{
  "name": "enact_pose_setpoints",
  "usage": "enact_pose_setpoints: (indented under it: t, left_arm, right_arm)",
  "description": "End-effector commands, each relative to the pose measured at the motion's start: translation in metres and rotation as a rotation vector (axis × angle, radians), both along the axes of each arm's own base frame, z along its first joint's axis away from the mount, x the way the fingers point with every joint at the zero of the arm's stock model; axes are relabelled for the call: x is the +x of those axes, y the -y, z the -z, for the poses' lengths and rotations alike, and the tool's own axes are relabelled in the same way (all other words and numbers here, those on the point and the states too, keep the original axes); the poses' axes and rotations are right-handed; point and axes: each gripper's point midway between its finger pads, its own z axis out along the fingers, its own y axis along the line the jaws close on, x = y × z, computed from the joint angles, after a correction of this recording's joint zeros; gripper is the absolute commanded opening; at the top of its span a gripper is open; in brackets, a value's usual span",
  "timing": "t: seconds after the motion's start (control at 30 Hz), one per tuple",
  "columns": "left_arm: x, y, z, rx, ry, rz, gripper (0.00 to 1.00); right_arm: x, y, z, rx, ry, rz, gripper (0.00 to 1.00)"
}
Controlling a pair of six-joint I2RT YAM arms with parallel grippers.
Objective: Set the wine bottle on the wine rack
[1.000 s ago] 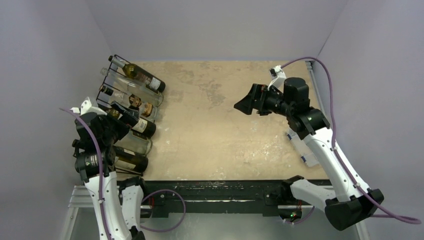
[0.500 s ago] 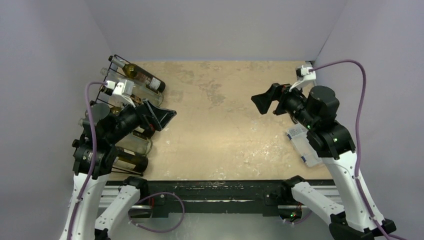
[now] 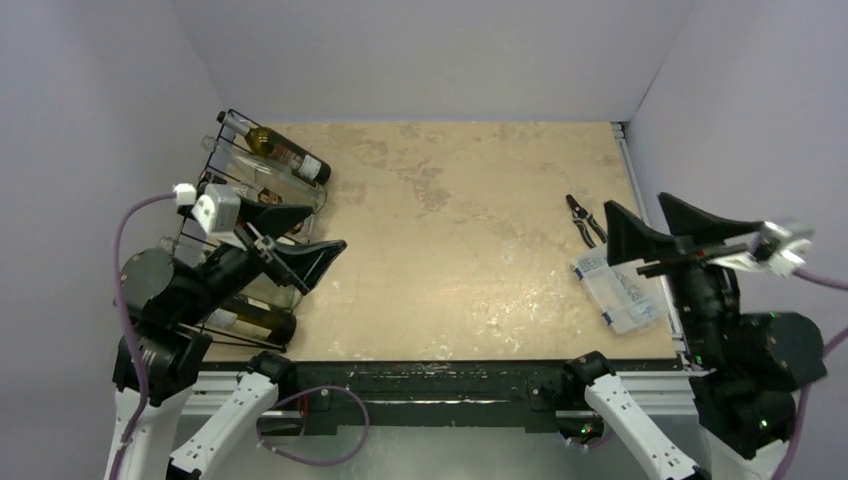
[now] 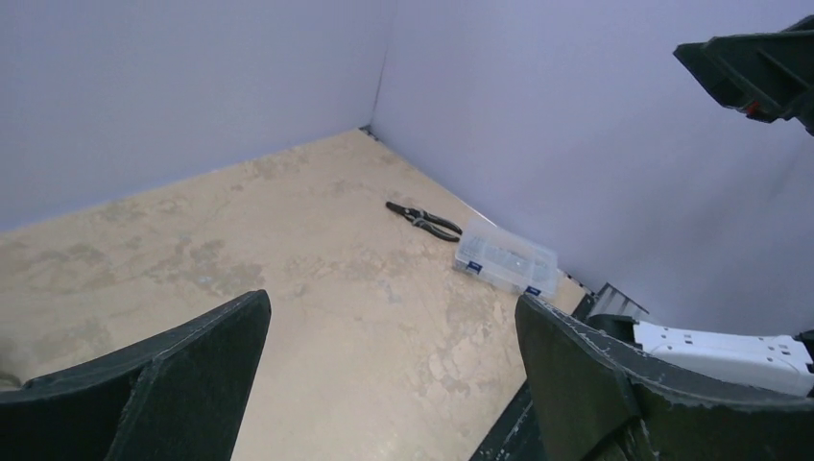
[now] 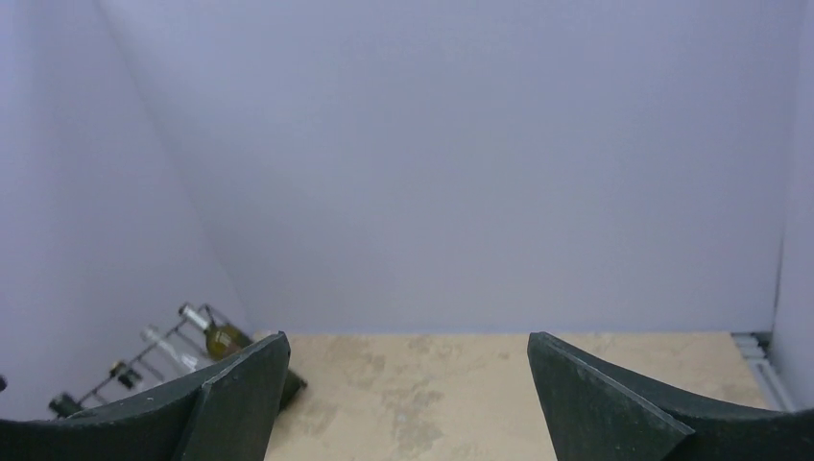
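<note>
So both claws are just hanging there wide open with nothing in them. The left gripper [image 3: 305, 240] sits up over the near, table-side edge of the wine rack [image 3: 232, 114], jaws spread and pointing out across the table [image 3: 450, 250]; its own camera looks between the two fingers across the tabletop at the pliers and the parts box. The right gripper [image 3: 655, 230] is up by the right edge, also fully released, hovering above the clear plastic parts box [image 3: 618, 290], with a pair of pliers [image 3: 583, 215] lying just beyond that box. As for the wine bottles [image 3: 290, 157], every one I can see is lying on its side in the black wire rack at the far left of the table, stacked in rows with necks toward the left wall. The right wrist view catches the rack's far end down in its lower left corner, well apart from that claw.
</note>
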Motion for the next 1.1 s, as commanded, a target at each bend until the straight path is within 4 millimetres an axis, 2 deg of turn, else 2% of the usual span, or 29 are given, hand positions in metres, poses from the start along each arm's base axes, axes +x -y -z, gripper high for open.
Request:
enact_pose_setpoints:
  t: [0.0, 0.1, 0.2, 0.43, 0.63, 0.9, 1.07]
  left_arm:
    - [-0.018, -0.028, -0.043, -0.028, 0.201, -0.127, 1.00]
    - [-0.027, -0.044, -0.051, -0.035, 0.252, -0.195, 1.00]
    - [-0.037, -0.058, -0.057, -0.040, 0.289, -0.252, 1.00]
    - [-0.048, -0.076, -0.059, -0.055, 0.315, -0.327, 1.00]
    - [-0.048, -0.080, -0.056, -0.059, 0.309, -0.352, 1.00]
    - [-0.037, -0.078, -0.053, -0.065, 0.285, -0.362, 1.00]
    - [-0.036, -0.079, -0.057, -0.072, 0.293, -0.368, 1.00]
  right_arm:
    - [-0.034, 0.046, -0.039, 0.075, 0.157, 0.175, 0.99]
    - [-0.050, 0.066, -0.046, 0.109, 0.178, 0.247, 0.99]
    - [-0.057, 0.077, -0.047, 0.129, 0.171, 0.290, 0.99]
    - [-0.057, 0.080, -0.037, 0.150, 0.110, 0.304, 0.99]
    - [-0.055, 0.078, -0.036, 0.153, 0.060, 0.295, 0.99]
    - [-0.077, 0.086, -0.048, 0.176, 0.110, 0.293, 0.99]
    - [-0.074, 0.084, -0.045, 0.164, 0.097, 0.286, 0.99]
